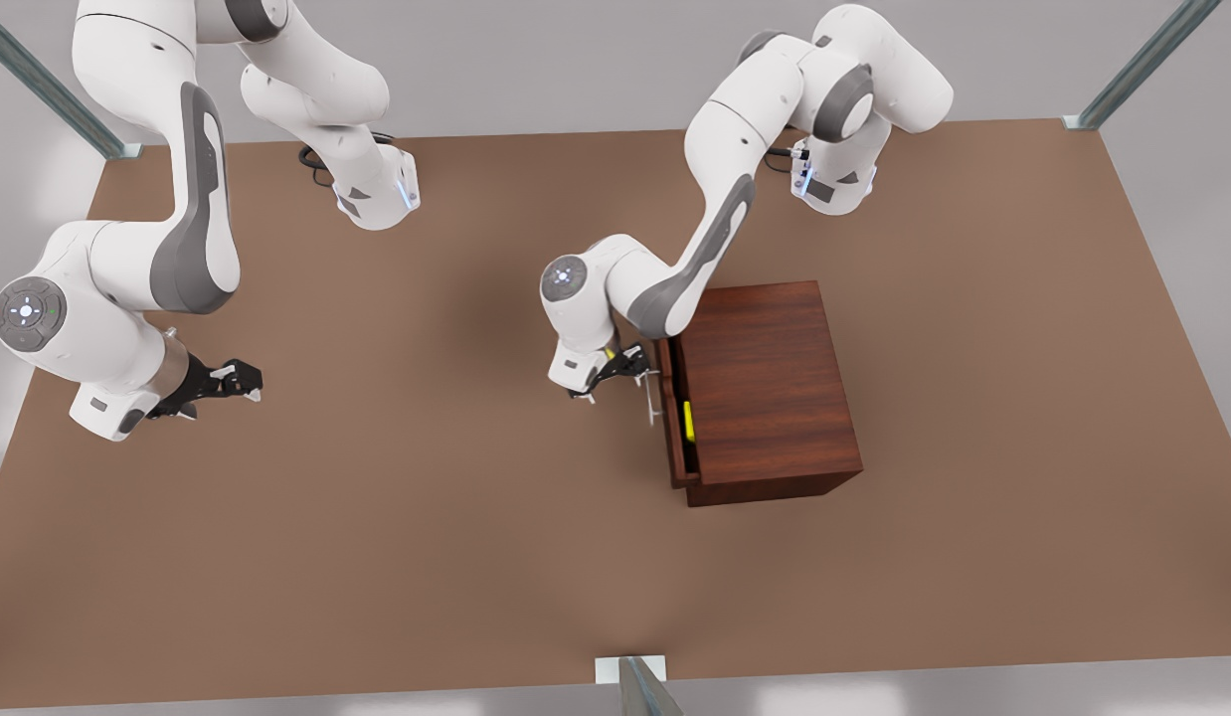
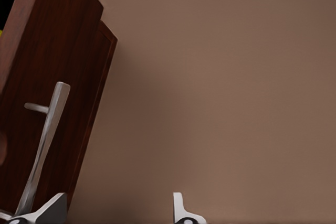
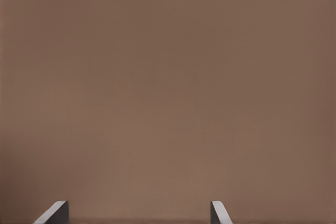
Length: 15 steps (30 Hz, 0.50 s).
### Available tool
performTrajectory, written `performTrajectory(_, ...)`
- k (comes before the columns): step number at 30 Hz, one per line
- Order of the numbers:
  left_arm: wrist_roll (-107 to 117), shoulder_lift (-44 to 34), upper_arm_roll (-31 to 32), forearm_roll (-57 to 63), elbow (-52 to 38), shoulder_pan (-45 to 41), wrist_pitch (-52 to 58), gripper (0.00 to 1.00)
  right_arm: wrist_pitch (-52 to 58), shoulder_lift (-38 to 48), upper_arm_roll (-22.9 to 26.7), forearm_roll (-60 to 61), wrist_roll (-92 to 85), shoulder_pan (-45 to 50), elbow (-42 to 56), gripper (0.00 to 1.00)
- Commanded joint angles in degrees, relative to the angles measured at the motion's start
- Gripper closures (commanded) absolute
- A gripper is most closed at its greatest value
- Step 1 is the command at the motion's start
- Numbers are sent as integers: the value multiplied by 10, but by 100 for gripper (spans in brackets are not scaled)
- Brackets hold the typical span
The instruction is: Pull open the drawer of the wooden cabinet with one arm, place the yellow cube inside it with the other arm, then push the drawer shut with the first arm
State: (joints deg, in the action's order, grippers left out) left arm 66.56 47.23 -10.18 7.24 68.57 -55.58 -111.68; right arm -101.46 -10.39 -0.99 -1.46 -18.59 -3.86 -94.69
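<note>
The wooden cabinet stands right of the table's middle in the front view. Its drawer is pulled out a small way toward the front view's left, and a sliver of the yellow cube shows inside the gap. My left gripper is open just off the silver bar handle. In the left wrist view, the handle runs along the drawer front, with one fingertip beside the bar's end. My right gripper waits open over bare table at the front view's left, holding nothing.
The brown table is wide and bare around the cabinet. Metal frame posts stand at the far corners, and a bracket sits at the near edge. The right wrist view looks at plain tabletop.
</note>
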Motion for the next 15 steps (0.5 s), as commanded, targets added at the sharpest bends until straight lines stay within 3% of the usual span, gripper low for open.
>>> performTrajectory(1,-17,-5,0,1,7,1,-1,0,0,1,0,0,-27,0,0,0)
performTrajectory(15,-29,-23,-5,1,38,14,-1,0,0,2,1,0,-25,-1,2,0)
